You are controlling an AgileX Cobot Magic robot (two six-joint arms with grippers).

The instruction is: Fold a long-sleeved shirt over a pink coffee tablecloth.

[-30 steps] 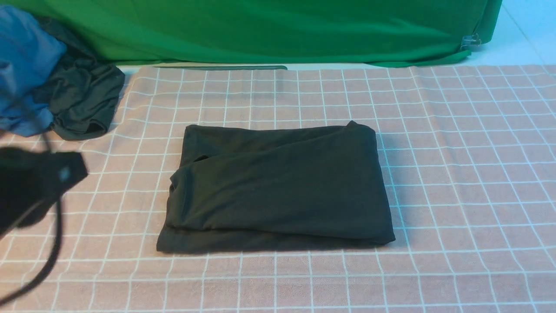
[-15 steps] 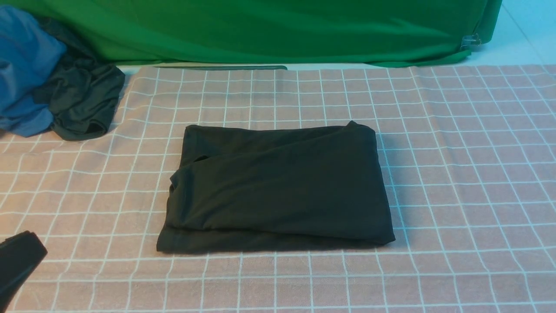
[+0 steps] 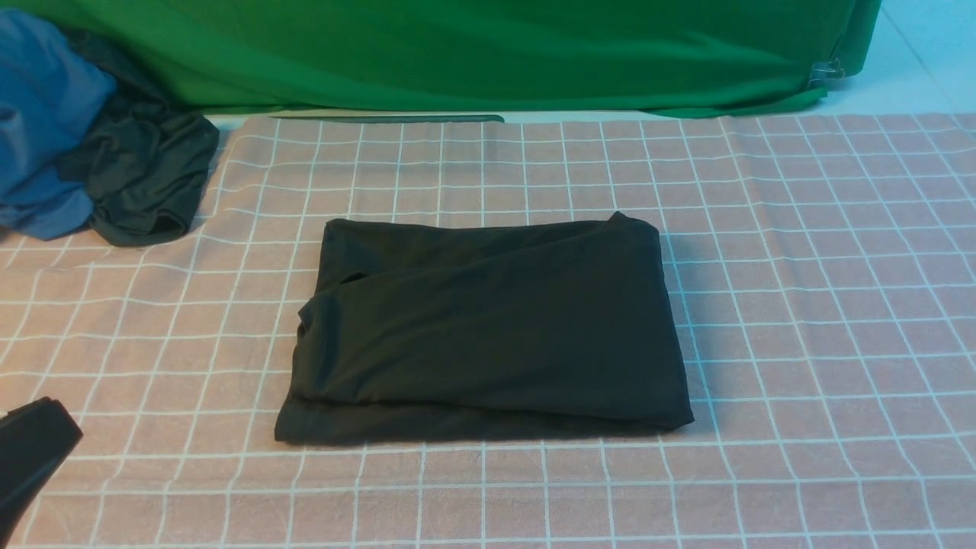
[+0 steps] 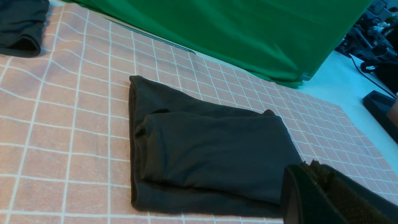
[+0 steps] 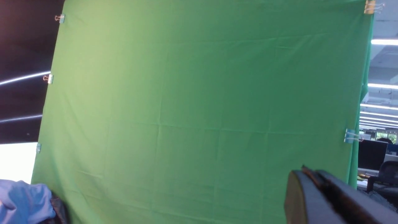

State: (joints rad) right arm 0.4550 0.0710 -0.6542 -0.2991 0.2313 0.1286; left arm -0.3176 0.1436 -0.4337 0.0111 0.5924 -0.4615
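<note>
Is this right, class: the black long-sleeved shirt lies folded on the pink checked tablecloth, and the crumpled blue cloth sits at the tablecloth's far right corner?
One detail is wrong. The front view shows the blue cloth at the far left corner, beside a smaller dark garment, not the far right. The rest holds: the long-sleeved shirt lies folded on the pink tablecloth.

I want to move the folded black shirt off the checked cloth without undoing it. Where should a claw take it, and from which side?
Judging by its pose, take the long-sleeved shirt at its near-left corner, coming from the robot's left, low over the pink tablecloth. There the layer edges lie stacked and exposed, so one pinch likely catches them all. The right edge looks like a rounded fold.
</note>
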